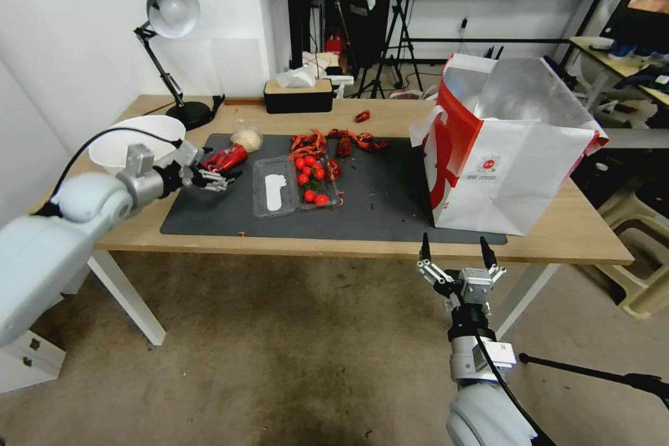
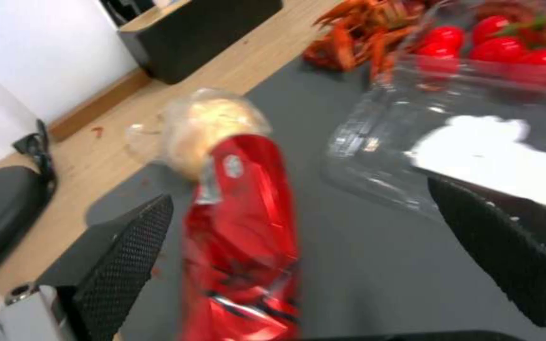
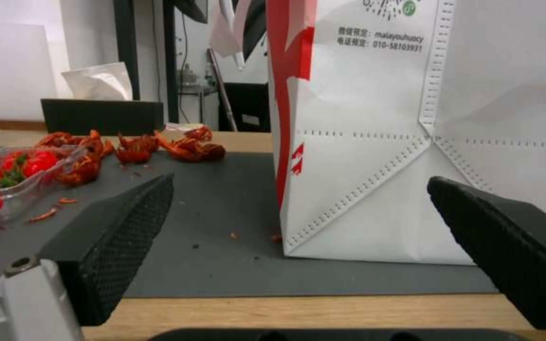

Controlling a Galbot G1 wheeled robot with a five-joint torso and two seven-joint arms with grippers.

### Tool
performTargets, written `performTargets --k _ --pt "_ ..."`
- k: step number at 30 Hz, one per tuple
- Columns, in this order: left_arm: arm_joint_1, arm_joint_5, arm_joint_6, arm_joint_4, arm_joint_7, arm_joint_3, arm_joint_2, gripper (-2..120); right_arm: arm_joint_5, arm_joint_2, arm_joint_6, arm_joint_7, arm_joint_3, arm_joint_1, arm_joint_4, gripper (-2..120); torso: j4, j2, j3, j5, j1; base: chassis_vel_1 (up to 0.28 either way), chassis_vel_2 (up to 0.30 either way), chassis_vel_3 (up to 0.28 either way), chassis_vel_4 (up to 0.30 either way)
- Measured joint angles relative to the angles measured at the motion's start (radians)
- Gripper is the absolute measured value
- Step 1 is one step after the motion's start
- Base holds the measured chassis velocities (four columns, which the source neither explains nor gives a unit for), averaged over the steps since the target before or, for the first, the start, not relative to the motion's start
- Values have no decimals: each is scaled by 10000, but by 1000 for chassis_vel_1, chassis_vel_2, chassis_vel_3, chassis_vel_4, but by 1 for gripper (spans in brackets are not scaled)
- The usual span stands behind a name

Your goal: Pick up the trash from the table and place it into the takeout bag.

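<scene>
**Red wrapper between spread fingers at the mat's left end**

Red and crumpled, the shiny wrapper lies on the dark-grey mat (image 1: 376,216) near its far left corner, one end touching a clear plastic bag with something beige in it (image 1: 247,139). No brand on it can be read; a small pale oval mark shows near its upper end in the left wrist view (image 2: 234,166). The left gripper (image 1: 217,180) reaches in over the table (image 1: 592,240) from the left, its fingers (image 2: 131,255) spread wide on either side of the wrapper and not closed on it.

Just beside the wrapper sits the clear plastic tray (image 1: 275,188) of cherry tomatoes (image 1: 310,178), its lid folded open with a white label. Red crayfish shells (image 1: 334,143) are scattered behind it. A large white bowl (image 1: 143,139) stands at the left edge, a desk lamp (image 1: 171,49) and a black tissue box (image 1: 298,96) along the back.

The takeout bag (image 1: 512,174) stands upright and open on the right end of the mat, foil lining showing. Its front reads "malayouhuocy" and "010-58103931" after Chinese characters. The right gripper (image 1: 456,261) hangs before the table's front edge, near the bag, fingers (image 3: 121,237) wide apart and empty.
</scene>
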Motion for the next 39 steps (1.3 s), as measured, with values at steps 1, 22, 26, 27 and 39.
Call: performTargets --k 1,22,26,27,39 --pt "-318 86 106 210 106 193 -79 100 0 1 0 0 15 -5 0 100 -3 0 0 6 0 0 0 0 0" --pt "-1147 936 401 1572 810 941 -468 92 -1 39 7 13 57 24 -60 100 0 0 -1 3 -1 0 0 0 0" --pt "-1173 1011 378 1609 911 993 -434 86 -2 33 14 18 65 23 -60 100 0 2 -2 2 -2 0 0 0 0" --pt "-1173 1027 375 1609 934 993 -428 84 -2 32 17 20 67 22 -60 100 0 2 -2 3 -1 0 0 0 0" --pt "-1030 1355 313 1624 1176 963 -335 45 -1 6 26 29 69 55 -80 100 -1 2 -3 5 -1 0 0 0 0"
